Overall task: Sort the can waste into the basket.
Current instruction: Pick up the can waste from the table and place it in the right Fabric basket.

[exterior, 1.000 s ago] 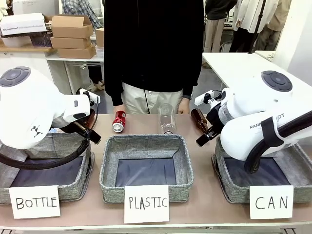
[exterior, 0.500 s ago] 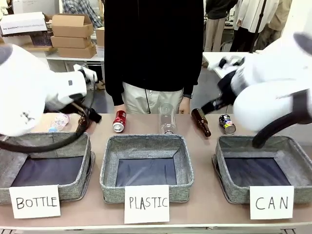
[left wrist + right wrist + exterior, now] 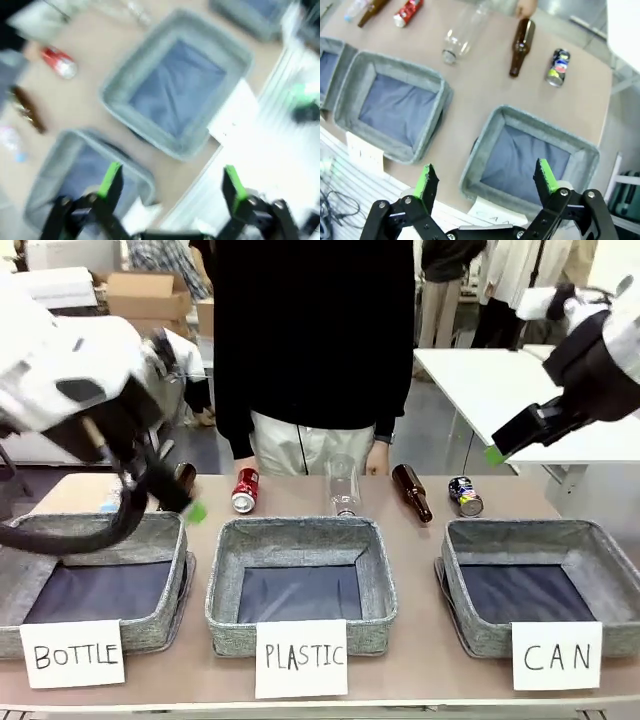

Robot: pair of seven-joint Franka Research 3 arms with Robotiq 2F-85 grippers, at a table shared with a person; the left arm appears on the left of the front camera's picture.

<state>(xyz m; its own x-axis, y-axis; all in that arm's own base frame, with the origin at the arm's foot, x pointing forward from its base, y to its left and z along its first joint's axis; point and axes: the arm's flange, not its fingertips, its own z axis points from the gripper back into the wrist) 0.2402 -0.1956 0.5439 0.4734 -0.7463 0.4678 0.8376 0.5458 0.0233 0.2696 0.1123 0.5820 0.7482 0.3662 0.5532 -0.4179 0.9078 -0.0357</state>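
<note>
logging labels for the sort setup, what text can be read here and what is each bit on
"BOTTLE": card on the left basket.
"PLASTIC": card on the middle basket.
"CAN": card on the right basket.
Print on the red can and dark can: too small to read.

Front view across the table (image 3: 420, 540); both wrist views high, looking down.
</note>
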